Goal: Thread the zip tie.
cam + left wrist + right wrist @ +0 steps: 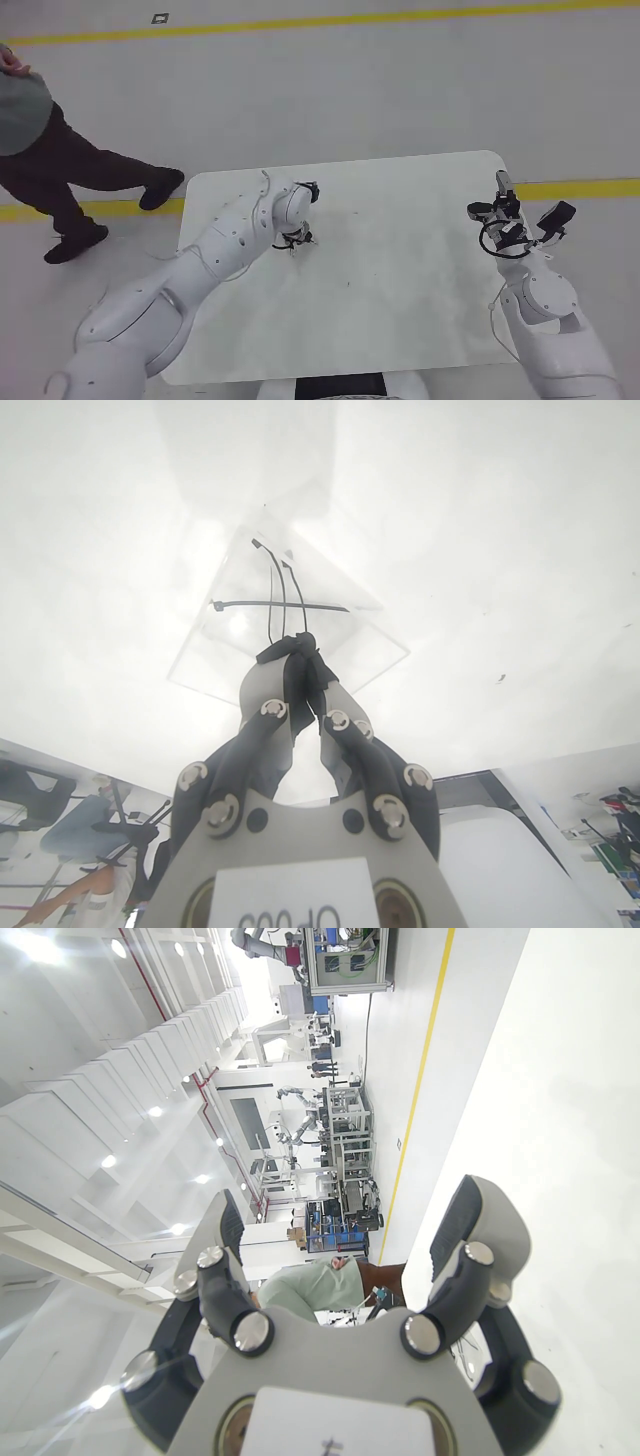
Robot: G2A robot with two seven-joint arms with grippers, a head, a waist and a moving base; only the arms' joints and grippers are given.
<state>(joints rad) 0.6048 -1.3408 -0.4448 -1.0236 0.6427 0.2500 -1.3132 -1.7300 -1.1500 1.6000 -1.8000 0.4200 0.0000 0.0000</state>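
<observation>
The left claw (300, 645) is pinched shut on the end of a zip tie (296, 592) lying in a clear tray (372, 640) on the table (400, 300); the right claw (350, 1213) is spread wide by the table's right edge.

Zip ties (280, 604) showing black; tray (370, 645) showing clear; table (400, 300) showing white; floor stripe (300, 22) showing yellow; left gripper (300, 645) showing grey and black.
</observation>
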